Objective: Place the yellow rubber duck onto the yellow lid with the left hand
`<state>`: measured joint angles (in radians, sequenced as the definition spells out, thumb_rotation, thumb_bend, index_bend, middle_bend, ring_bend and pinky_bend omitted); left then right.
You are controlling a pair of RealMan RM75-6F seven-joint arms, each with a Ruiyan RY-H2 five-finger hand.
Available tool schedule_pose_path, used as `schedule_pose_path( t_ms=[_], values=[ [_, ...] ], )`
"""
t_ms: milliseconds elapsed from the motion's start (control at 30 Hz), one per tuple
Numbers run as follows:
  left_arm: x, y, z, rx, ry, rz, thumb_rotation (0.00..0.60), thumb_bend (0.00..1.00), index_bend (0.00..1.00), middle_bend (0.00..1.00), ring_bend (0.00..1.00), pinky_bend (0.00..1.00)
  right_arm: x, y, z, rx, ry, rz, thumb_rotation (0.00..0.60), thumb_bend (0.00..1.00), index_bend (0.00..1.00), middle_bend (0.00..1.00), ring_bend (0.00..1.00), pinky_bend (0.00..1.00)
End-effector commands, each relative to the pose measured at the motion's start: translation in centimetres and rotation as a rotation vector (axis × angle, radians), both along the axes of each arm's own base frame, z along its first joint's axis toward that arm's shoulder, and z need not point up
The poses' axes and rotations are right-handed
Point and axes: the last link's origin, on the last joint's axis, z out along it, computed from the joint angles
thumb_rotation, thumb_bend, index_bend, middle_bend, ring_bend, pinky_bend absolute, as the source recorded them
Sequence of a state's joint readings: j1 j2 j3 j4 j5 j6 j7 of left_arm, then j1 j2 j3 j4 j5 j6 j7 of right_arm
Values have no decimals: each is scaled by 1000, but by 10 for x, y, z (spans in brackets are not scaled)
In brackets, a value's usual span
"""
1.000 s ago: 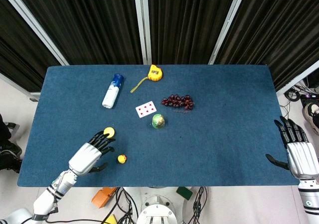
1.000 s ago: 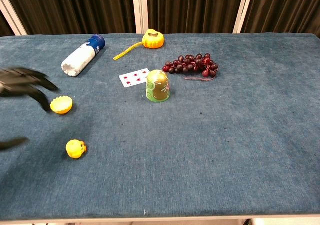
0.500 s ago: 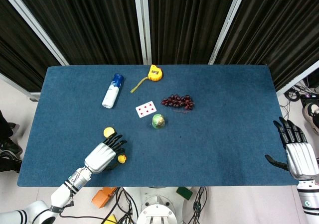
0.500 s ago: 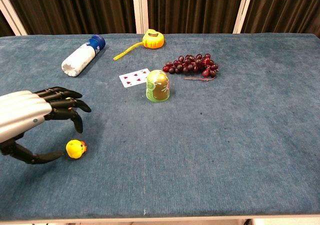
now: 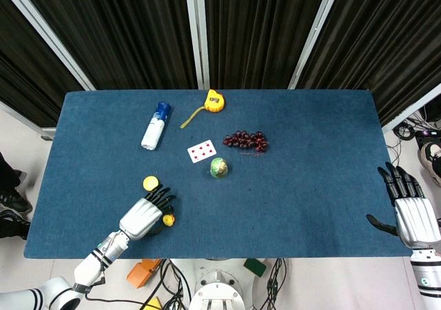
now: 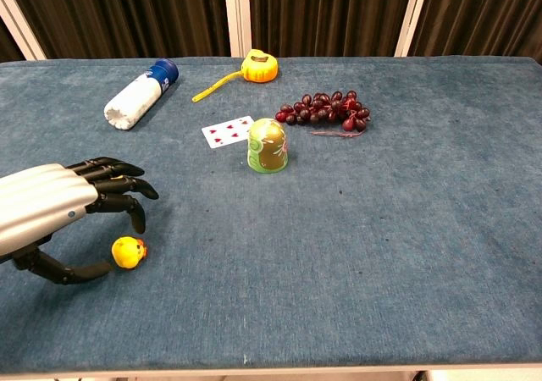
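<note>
The yellow rubber duck [image 5: 168, 220] [image 6: 128, 251] lies on the blue table near the front left edge. My left hand [image 5: 142, 215] [image 6: 59, 207] hovers over it with fingers arched above and thumb low at its left side, holding nothing. The yellow lid [image 5: 150, 183] sits just beyond the hand in the head view; in the chest view the hand hides it. My right hand [image 5: 413, 213] hangs open above the table's right front corner, far from both.
A green egg-shaped doll [image 5: 219, 167] [image 6: 268, 146] stands mid-table with a playing card [image 5: 202, 151], dark grapes [image 5: 246, 141], a yellow tape measure [image 5: 214, 101] and a lying white bottle [image 5: 156, 125] behind it. The table's front edge [image 6: 271, 368] runs close to the duck.
My left hand has swung from beside the lid toward the front and right, and lowered around the duck. The duck, the lid and the right hand have stayed put.
</note>
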<state>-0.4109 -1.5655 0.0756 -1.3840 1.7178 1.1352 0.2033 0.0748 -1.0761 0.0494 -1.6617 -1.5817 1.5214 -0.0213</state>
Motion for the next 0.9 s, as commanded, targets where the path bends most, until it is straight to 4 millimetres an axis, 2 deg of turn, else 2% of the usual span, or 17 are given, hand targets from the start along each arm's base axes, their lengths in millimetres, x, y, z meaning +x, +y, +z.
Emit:
schedule_pose_path(
  t_ms=[33, 233, 433, 533, 633, 767, 900],
  values=[
    [1, 0, -1, -5, 1, -3, 600, 359, 387, 152, 16, 0, 0, 0, 0, 0, 0, 0, 600, 223, 0, 50, 0, 164],
    [0, 3, -2, 7, 15, -14, 600, 407, 501, 152, 15, 0, 0, 1, 1, -1, 2, -4, 600, 223, 0, 50, 0, 164],
    [4, 8, 9, 38, -27, -10, 600, 403, 511, 152, 15, 0, 1, 2, 1, -5, 1, -1, 600, 224, 0, 50, 0, 164],
    [8, 19, 23, 81, -79, 16, 600, 393, 511, 152, 15, 0, 1, 2, 2, -7, 2, -3, 600, 223, 0, 50, 0, 164],
    [8, 39, 38, 144, -103, 54, 600, 392, 511, 153, 15, 0, 0, 2, 2, -9, 1, -3, 600, 223, 0, 50, 0, 164],
    [6, 66, 46, 185, -106, 121, 600, 388, 511, 152, 14, 0, 0, 2, 1, -7, -1, -4, 600, 223, 0, 50, 0, 164],
    [1, 83, 47, 212, -64, 153, 600, 388, 511, 152, 13, 0, -1, 2, 0, -5, -4, -7, 600, 223, 0, 50, 0, 164]
  ],
)
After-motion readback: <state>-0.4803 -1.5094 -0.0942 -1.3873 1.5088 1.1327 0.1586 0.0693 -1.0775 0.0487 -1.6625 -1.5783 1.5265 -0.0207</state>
